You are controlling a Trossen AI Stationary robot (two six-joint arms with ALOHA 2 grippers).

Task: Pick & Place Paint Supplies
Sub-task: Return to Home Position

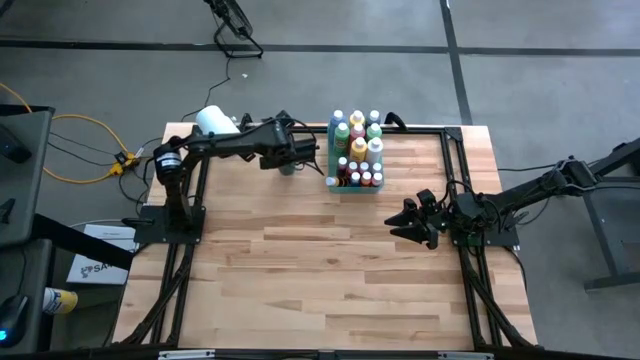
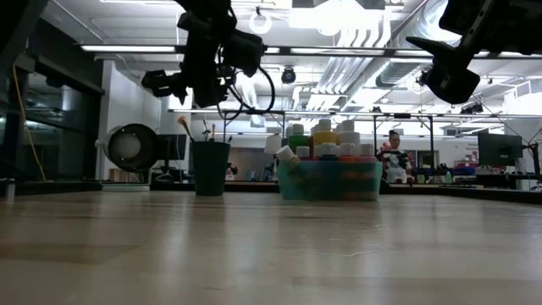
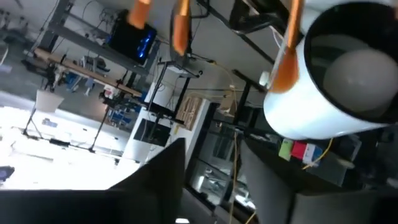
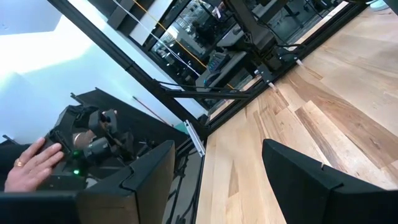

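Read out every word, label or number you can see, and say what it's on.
"SA", rest cut off: white cardboard box, lower left of the high view.
Labels on the small white-capped paint bottles in the translucent green tray: too small.
Green and red tags beside the large white roll: blurred.

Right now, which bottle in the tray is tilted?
The white-capped bottle at the green tray's end nearest the black cup; it leans, the others stand upright.
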